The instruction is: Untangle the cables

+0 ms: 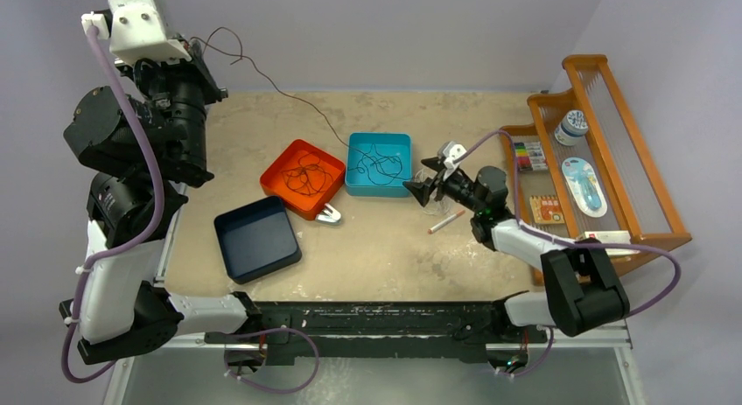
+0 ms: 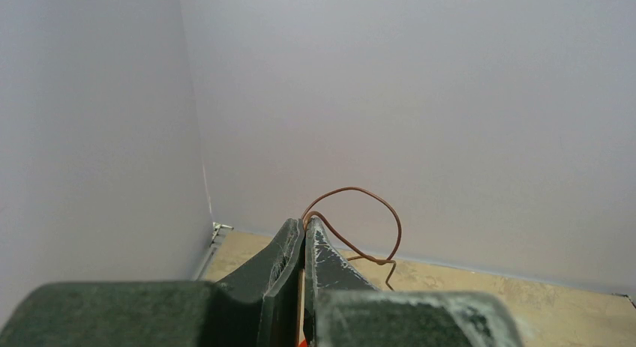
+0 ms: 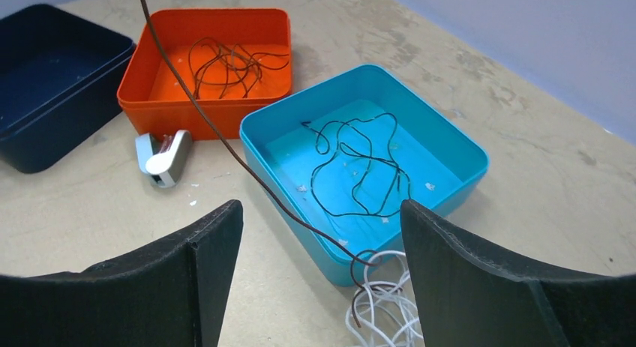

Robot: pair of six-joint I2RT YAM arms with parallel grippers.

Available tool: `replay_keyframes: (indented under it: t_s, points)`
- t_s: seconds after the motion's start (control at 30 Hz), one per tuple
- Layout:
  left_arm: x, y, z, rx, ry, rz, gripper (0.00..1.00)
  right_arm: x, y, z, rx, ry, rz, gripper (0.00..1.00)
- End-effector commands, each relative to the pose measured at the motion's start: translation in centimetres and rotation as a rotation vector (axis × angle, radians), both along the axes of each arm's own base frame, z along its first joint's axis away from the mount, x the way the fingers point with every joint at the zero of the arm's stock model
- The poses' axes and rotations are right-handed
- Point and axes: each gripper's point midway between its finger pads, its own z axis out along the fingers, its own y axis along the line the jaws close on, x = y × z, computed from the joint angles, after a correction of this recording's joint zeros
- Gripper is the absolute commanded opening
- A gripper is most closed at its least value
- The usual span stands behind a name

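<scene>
your left gripper (image 2: 304,225), upper left of the top view, pinched a brown cable (image 2: 352,188) tight between its fingers. your right gripper (image 3: 321,212) gaped wide, holding nothing, facing the teal tray (image 3: 450,148), its black cable (image 3: 360,167) and a white cable (image 3: 382,302) beside it.

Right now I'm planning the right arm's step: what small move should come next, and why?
Probably lower the open right gripper and close on the white cable. The brown cable, pinched in the shut left gripper, runs down and ends hooked in its loops beside the teal tray.
</scene>
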Motion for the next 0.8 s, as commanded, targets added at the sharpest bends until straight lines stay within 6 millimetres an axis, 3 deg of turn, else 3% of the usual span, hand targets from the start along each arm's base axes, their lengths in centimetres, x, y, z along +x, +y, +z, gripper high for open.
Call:
replay_keyframes:
  t_s: [0.0, 0.2, 0.3, 0.53, 0.67, 0.77]
  points:
    - [-0.6, 0.4, 0.8, -0.033, -0.031, -0.020, 0.00, 0.8, 2.2, 0.5, -0.096, -0.069, 0.069, 0.78]
    - [-0.7, 0.4, 0.7, -0.030, -0.027, -0.021, 0.00, 3.4, 3.0, -1.2, -0.177, -0.051, -0.003, 0.77]
    - [-0.7, 0.5, 0.6, -0.030, -0.026, -0.021, 0.00, 4.8, 3.0, -1.8, -0.196, -0.043, -0.045, 0.71]
    - [-1.0, 0.9, 0.3, -0.037, -0.023, -0.014, 0.00, 8.0, 0.3, -1.5, -0.177, 0.005, -0.292, 0.37]
    - [-0.8, 0.8, -0.6, -0.038, -0.014, -0.003, 0.00, 8.0, -2.8, 0.2, -0.126, 0.012, -0.474, 0.16]
    - [-0.5, 0.7, -1.7, -0.035, 0.004, 0.011, 0.00, 7.4, -4.8, 1.8, -0.081, 0.028, -0.577, 0.05]
